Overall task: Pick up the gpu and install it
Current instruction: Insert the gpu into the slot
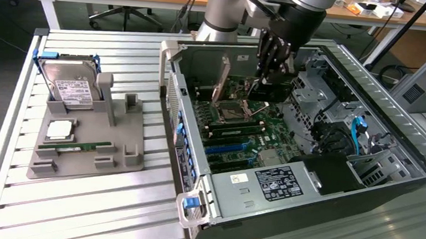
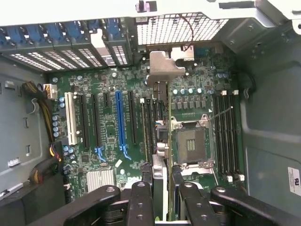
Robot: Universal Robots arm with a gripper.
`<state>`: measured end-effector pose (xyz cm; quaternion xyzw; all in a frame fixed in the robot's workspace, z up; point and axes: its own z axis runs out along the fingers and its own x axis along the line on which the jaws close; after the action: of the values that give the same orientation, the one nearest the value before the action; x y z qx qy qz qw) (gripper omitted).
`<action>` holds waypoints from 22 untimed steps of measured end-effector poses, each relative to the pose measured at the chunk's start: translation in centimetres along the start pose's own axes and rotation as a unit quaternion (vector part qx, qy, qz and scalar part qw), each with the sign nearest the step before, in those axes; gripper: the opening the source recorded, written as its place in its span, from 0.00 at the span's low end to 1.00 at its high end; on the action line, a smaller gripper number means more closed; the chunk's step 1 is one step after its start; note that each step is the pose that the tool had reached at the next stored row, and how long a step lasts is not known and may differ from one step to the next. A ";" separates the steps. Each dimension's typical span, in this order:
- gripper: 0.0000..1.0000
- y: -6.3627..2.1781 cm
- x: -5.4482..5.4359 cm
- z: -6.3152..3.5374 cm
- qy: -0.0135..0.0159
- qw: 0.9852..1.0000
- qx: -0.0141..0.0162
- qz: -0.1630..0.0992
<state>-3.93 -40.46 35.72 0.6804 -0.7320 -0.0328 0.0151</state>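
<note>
Your gripper (image 2: 162, 197) is clamped on the gpu (image 2: 160, 181), held edge-on above the motherboard (image 2: 108, 136); its long axis runs parallel to the blue expansion slot (image 2: 120, 120), which lies just beside it.

From the exterior view we look down at an angle, from some way off, on the slatted grey metal bench (image 1: 82, 200) and the open grey computer case (image 1: 388, 163). Our wrist view looks straight down, close, onto the green motherboard (image 2: 108, 136) both views share.
</note>
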 end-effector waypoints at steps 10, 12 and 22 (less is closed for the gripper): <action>0.27 0.00 0.0 0.01 0.002 0.999 -0.001 -0.036; 0.27 0.00 0.0 0.01 0.003 0.999 -0.001 -0.043; 0.27 0.03 0.0 0.06 -0.015 0.998 0.036 -0.047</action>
<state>-3.96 -40.46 35.66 0.7135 -0.7001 -0.0170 -0.0221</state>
